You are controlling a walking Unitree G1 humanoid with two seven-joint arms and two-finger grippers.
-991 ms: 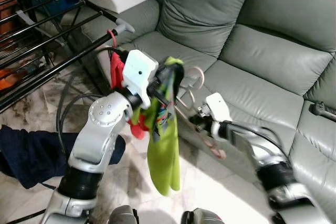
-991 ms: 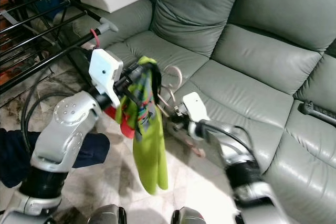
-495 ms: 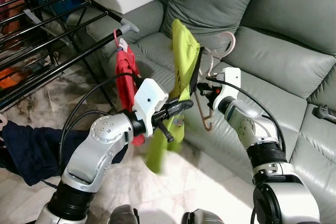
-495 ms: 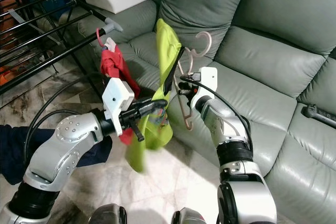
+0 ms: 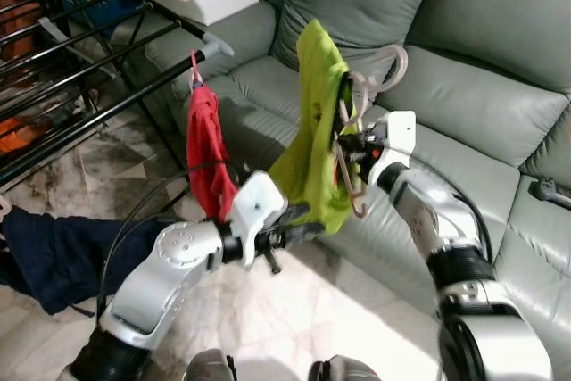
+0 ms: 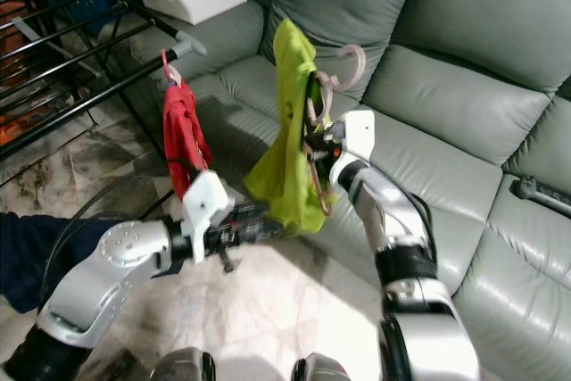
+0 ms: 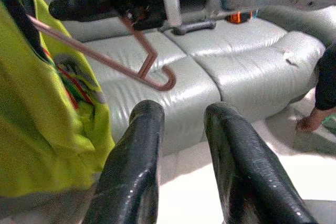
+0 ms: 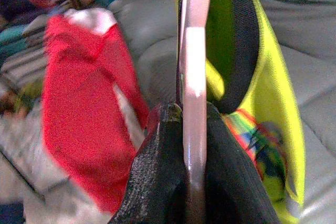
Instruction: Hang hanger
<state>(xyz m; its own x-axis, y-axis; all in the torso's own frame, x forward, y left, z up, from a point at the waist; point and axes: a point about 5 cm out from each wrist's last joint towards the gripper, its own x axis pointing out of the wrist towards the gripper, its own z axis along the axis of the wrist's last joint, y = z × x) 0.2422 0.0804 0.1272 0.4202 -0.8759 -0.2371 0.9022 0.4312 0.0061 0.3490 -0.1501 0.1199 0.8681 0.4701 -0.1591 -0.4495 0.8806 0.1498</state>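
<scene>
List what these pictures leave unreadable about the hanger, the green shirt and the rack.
- Pink hanger: the green shirt covers part of its frame in both eye views, so how well the covered arm is seated is unclear.
- Shirt print: cut off and folded in the left wrist view.
- Drying rack: runs off the eye views' left edge; its free space is unknown.
- Red garment: blurred in the right wrist view.
- Right gripper: jaws clamp the hanger.

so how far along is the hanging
Done: a red garment already hangs on the rack. In hand: the right gripper is shut on the pink hanger carrying the green garment, held above the sofa; the left gripper is open beneath it. Left: getting the hanger's free arm into the garment, then hooking it on the rack.
</scene>
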